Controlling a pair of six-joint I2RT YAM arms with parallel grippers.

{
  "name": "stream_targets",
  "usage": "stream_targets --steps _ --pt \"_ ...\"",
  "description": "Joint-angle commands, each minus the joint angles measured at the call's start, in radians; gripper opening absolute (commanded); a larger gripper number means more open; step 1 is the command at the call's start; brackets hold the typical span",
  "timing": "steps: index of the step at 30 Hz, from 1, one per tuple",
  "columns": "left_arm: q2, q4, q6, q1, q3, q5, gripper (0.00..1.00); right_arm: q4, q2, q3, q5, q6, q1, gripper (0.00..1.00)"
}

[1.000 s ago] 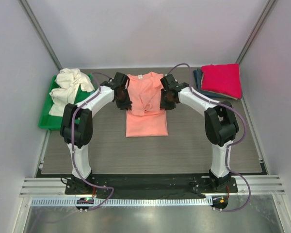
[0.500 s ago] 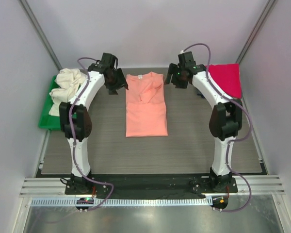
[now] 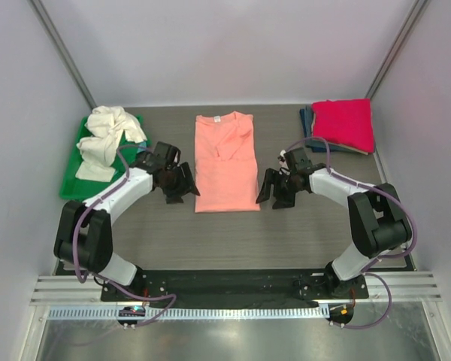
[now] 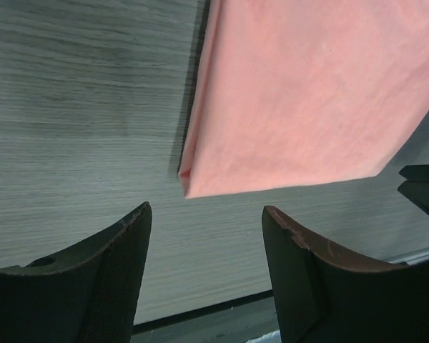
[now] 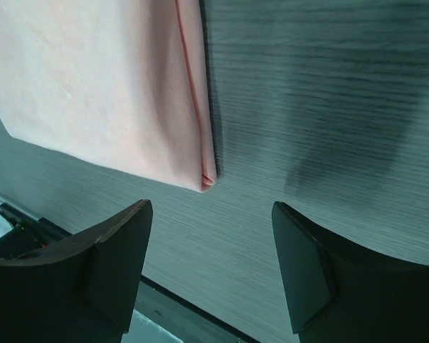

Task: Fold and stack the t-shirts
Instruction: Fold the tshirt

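The salmon-pink t-shirt point(image 3: 225, 162) lies flat in the middle of the table, sides folded in to a long strip, collar at the far end. My left gripper point(image 3: 182, 189) is open and empty beside the shirt's near left corner point(image 4: 187, 179). My right gripper point(image 3: 272, 194) is open and empty beside the shirt's near right corner point(image 5: 206, 179). The cream-white t-shirt point(image 3: 107, 135) lies crumpled at the far left. The magenta-red t-shirt point(image 3: 343, 124) lies folded on dark blue ones point(image 3: 310, 120) at the far right.
A flat green tray point(image 3: 75, 184) under the cream-white shirt sits at the left edge of the table. Grey walls close in on both sides and at the back. The table's dark front edge point(image 4: 200, 311) runs near both grippers.
Both arms have drawn back from the shirt's far end to its near corners, one on each side. The shirt's upper part now lies flatter. Both grippers are empty.
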Motion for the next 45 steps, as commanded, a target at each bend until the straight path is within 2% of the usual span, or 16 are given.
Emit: stream_targets --steps 1,7,9,12,17,21,24,30,33,34,37,40,45 --pt "-0.081 0.216 -0.051 -0.001 -0.121 0.065 0.65 0.156 -0.049 -0.041 -0.080 0.030 0.013 0.73" --pt "-0.075 0.331 -0.077 -0.006 -0.267 0.090 0.65 0.251 -0.001 -0.108 -0.091 0.065 0.042 0.71" --pt "-0.066 0.379 -0.091 -0.007 -0.304 0.105 0.64 0.267 0.025 -0.112 -0.088 0.071 0.050 0.66" --pt "-0.056 0.412 -0.100 -0.009 -0.332 0.110 0.63 0.285 0.057 -0.115 -0.088 0.073 0.058 0.56" --pt "-0.043 0.432 -0.105 -0.010 -0.356 0.108 0.62 0.293 0.078 -0.123 -0.079 0.064 0.059 0.28" --pt "-0.027 0.469 -0.120 -0.023 -0.387 0.111 0.60 0.294 0.085 -0.131 -0.071 0.056 0.059 0.19" --pt "-0.012 0.488 -0.131 -0.030 -0.399 0.100 0.57 0.296 0.097 -0.131 -0.076 0.053 0.059 0.16" --pt "0.005 0.504 -0.136 -0.033 -0.413 0.074 0.41 0.294 0.108 -0.131 -0.077 0.045 0.059 0.11" --pt "-0.003 0.503 -0.142 -0.032 -0.421 0.038 0.26 0.294 0.108 -0.131 -0.077 0.040 0.059 0.05" --pt "-0.004 0.506 -0.142 -0.032 -0.424 0.034 0.16 0.291 0.108 -0.129 -0.079 0.039 0.059 0.03" --pt "-0.023 0.508 -0.143 -0.033 -0.424 0.028 0.00 0.281 0.099 -0.128 -0.079 0.036 0.059 0.01" --pt "-0.081 0.480 -0.139 -0.046 -0.421 0.025 0.00 0.250 0.051 -0.135 -0.065 0.034 0.058 0.01" --pt "-0.245 0.312 -0.163 -0.127 -0.419 -0.030 0.00 0.156 -0.113 -0.164 -0.059 0.044 0.059 0.01"
